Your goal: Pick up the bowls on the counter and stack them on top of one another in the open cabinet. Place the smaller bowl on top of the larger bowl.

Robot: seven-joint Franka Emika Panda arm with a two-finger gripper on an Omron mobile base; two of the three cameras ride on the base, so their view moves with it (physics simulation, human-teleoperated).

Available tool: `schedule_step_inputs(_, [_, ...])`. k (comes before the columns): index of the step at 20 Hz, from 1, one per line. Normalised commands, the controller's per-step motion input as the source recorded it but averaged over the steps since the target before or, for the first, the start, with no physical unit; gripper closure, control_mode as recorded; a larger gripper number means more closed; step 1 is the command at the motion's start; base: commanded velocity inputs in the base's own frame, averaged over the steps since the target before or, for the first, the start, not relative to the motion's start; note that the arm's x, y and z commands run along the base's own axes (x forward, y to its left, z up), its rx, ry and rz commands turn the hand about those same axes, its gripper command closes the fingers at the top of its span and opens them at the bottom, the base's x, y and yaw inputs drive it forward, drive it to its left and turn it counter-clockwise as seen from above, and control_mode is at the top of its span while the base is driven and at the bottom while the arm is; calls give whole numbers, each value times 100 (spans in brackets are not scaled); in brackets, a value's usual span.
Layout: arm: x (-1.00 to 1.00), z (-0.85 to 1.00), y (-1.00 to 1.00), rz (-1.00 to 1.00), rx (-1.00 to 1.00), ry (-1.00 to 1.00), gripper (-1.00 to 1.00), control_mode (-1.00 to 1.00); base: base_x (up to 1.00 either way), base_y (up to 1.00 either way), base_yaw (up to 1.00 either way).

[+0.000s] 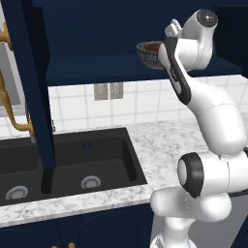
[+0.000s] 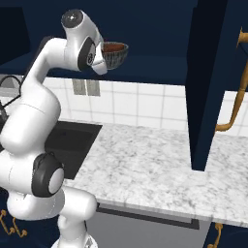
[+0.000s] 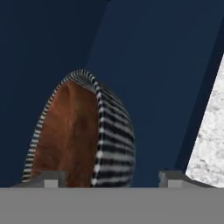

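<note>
Navy cabinet (image 1: 121,70): round, striped, brown-lined bowl (image 2: 115,54).

Bowl (image 1: 149,52) in gripper by cabinet; black sink (image 1: 72,160) below in counter (image 1: 164,140).

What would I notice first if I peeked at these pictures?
Probably the big white robot arm reaching up to the dark blue cabinet above the counter. In its hand is a bowl, reddish-brown inside with a striped grey outside, up by the cabinet. Below, you would spot the black sink in the speckled white counter, with a golden cabinet handle beside it.
</note>
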Motion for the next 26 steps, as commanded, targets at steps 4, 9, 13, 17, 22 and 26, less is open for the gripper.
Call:
schedule_step_inputs(4, [-96,-1,0,0,0,-35,-100,-100,0,0,0])
schedule_step_inputs(9, [-100,-25,0,-3,1,-34,-100,-100,0,0,0])
schedule_step_inputs(13, [-100,-91,0,-15,2,-29,-100,-100,0,0,0])
schedule_step_inputs(17, [-100,-100,0,-13,0,-28,-100,-100,0,0,0])
schedule_step_inputs(22, [-100,-100,-1,-8,-16,-32,-100,-100,0,0,0])
schedule_step_inputs(26, [-100,-100,-6,-2,-37,-39,-100,-100,0,0,0])
